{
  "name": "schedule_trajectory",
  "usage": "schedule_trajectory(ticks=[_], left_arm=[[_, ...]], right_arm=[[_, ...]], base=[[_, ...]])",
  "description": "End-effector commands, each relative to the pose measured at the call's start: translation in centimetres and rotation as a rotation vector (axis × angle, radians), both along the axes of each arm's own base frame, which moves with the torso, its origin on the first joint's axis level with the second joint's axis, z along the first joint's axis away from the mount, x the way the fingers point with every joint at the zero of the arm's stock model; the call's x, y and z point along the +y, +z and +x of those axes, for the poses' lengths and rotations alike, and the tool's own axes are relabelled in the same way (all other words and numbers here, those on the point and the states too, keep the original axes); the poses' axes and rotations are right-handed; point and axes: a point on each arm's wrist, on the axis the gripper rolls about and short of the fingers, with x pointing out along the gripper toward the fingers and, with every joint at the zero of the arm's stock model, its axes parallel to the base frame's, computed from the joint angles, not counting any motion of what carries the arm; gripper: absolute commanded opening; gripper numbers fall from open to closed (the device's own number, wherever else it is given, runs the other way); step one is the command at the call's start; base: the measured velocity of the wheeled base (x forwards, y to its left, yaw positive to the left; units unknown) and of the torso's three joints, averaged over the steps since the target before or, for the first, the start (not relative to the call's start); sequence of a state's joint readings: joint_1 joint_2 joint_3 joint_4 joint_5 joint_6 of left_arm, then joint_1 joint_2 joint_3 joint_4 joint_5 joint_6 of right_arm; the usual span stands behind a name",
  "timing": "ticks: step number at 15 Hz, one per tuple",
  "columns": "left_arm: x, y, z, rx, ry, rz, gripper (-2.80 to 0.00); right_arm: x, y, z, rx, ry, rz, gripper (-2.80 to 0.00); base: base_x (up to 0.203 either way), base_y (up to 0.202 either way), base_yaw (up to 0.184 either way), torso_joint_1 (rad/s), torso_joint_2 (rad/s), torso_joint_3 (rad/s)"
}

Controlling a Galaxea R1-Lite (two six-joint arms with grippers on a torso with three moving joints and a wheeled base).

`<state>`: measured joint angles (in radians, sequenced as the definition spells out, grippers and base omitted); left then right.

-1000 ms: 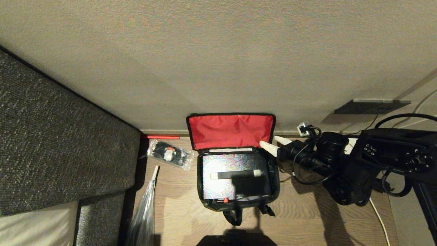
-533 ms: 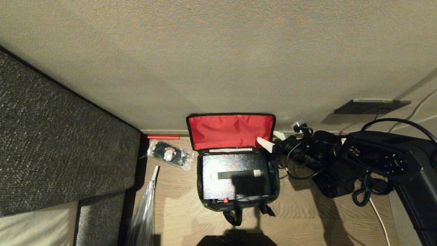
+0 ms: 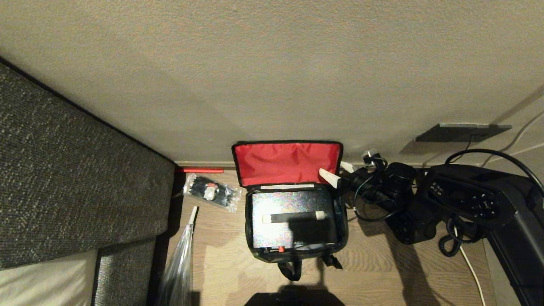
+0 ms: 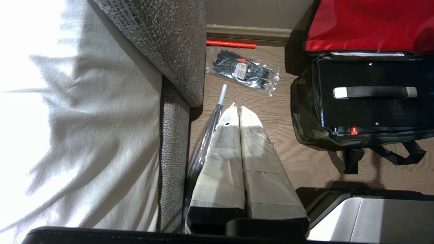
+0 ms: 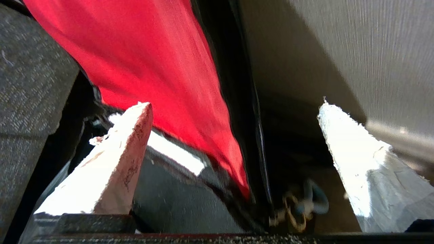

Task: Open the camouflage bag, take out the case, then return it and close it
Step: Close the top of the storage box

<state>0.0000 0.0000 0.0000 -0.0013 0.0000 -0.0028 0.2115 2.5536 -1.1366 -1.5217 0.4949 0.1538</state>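
**Spotter:** Where's the bag, and what's in it?

**Me:** The camouflage bag (image 3: pixel 296 221) sits on the wood floor (image 3: pixel 382 272) against the wall (image 3: pixel 272 76), its lid (image 3: pixel 287 163) flipped up, red lining facing me. The case (image 3: pixel 293 223) lies flat inside, filling almost the whole opening, its handle (image 3: pixel 294 217) across the top.

**Spotter:** And your gripper?

**Me:** My right gripper (image 3: pixel 338 175) is at the lid's right edge, spread as wide as it goes and holding nothing. In the right wrist view that edge runs between my two fingers (image 5: pixel 115 162). My left gripper (image 4: pixel 237 115) is pressed shut, parked well apart over the floor beside the sofa (image 4: pixel 176 51).

**Spotter:** What worries you?

**Me:** If I close here, I reckon I'd pinch the lid, not the case, and a pull could fold the lid down over the opening. The bag is soft, so a nudge on its side might slide it along the wall. The case fits snugly, so lifting by one end could jam it and drag the bag up too. There's also the cable (image 3: pixel 469 265) lying under my arm to snag.
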Motion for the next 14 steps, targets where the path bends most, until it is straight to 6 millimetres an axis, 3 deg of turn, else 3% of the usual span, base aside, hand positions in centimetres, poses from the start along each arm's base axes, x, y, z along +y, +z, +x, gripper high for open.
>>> schedule_trajectory(ticks=[1, 2, 3, 10, 14], left_arm=[[0.0, 0.0, 0.0, 0.000, 0.000, 0.000, -2.80], [0.0, 0.0, 0.0, 0.000, 0.000, 0.000, -2.80], [0.0, 0.0, 0.0, 0.000, 0.000, 0.000, -2.80], [0.0, 0.0, 0.0, 0.000, 0.000, 0.000, -2.80], [0.0, 0.0, 0.0, 0.000, 0.000, 0.000, -2.80]], right_arm=[[0.0, 1.0, 0.2, -0.038, 0.004, 0.008, 0.00], [0.0, 1.4, 0.2, -0.045, 0.004, 0.013, 0.00], [0.0, 1.5, 0.2, -0.047, 0.004, 0.014, -2.80], [-0.1, 2.1, 0.1, -0.059, 0.004, 0.014, -2.80], [-0.5, 1.5, -1.6, 0.012, 0.009, -0.005, -2.80]], base=[[0.000, 0.000, 0.000, 0.000, 0.00, 0.000], [0.000, 0.000, 0.000, 0.000, 0.00, 0.000], [0.000, 0.000, 0.000, 0.000, 0.00, 0.000], [0.000, 0.000, 0.000, 0.000, 0.00, 0.000], [0.000, 0.000, 0.000, 0.000, 0.00, 0.000]])
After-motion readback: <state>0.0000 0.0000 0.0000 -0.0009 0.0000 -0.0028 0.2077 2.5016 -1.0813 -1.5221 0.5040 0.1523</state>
